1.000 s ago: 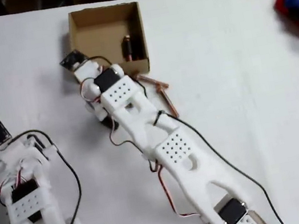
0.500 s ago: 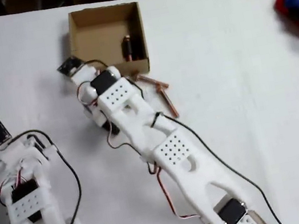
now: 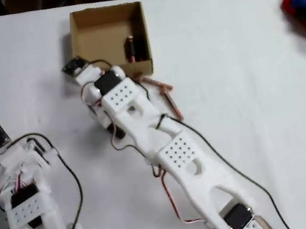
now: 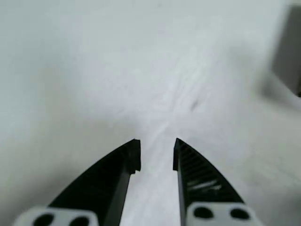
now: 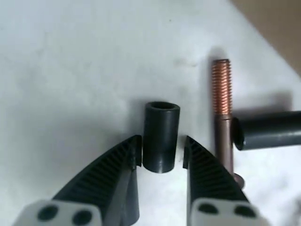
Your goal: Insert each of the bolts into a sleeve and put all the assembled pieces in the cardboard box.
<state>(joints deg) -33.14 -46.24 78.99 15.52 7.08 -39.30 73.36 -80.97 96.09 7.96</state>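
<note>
In the last second the right arm edges slightly left. Its right gripper [image 5: 161, 153] straddles the short black cylindrical sleeve [image 5: 161, 136] on the white table [image 3: 236, 46], jaws apart and unclamped, just near of the brown cardboard box [image 3: 75, 38]. I judge the grasp pending. The left gripper [image 4: 156, 155] idles, fingers apart.

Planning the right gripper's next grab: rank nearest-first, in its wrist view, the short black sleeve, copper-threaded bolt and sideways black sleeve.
1. Short black sleeve: between the right gripper's open jaws.
2. Copper-threaded bolt: just outside one jaw.
3. Sideways black sleeve: beyond the bolt.
</note>
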